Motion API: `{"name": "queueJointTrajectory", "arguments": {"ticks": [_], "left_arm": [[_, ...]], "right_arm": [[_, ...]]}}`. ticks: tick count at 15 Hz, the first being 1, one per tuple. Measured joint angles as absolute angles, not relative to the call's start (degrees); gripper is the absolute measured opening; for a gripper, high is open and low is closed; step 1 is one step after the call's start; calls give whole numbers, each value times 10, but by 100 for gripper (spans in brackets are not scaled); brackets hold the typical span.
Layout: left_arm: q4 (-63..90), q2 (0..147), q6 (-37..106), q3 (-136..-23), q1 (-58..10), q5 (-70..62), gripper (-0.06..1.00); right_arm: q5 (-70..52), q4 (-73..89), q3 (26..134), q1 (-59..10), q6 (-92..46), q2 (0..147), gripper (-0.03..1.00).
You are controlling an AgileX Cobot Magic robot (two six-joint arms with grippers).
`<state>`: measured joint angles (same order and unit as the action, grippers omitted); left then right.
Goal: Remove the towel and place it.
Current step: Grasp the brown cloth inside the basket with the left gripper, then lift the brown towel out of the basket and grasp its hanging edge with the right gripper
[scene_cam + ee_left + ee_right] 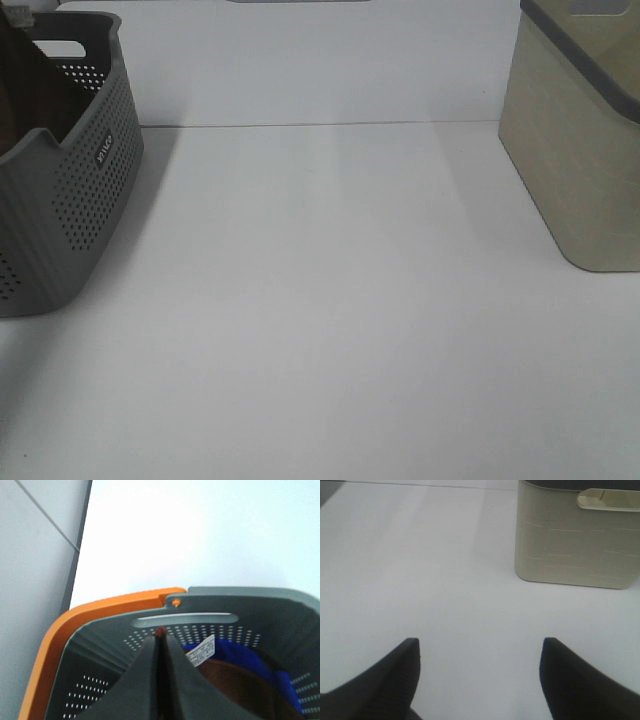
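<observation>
We see the large dark brown plush towel [235,680] lying inside the grey perforated plastic basket [240,600], its small white tag [201,651] beside a blue fabric [250,657]. Our left gripper [160,636] hangs over the basket's interior, jaws pressed together; they pinch the towel. Well apart from the basket, our right gripper [480,642] is spread wide over the white table [420,555].
</observation>
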<state>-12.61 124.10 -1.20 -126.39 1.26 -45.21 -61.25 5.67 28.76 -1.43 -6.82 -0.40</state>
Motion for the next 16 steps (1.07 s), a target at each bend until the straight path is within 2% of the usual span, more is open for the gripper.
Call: {"name": "queueJointTrajectory", "arguments": {"ticks": [5, 9, 16], "left_arm": [[-116, 1139, 9, -1264, -53, -427, 0], [-100, 1038, 14, -1264, -151, -392, 0], [-97, 1019, 52, -1264, -320, -449, 0]], "right_arm": [[-612, 57, 288, -14, -68, -4, 65], [-612, 56, 288, -14, -68, -4, 65], [-612, 56, 288, -14, -68, -4, 65]]}}
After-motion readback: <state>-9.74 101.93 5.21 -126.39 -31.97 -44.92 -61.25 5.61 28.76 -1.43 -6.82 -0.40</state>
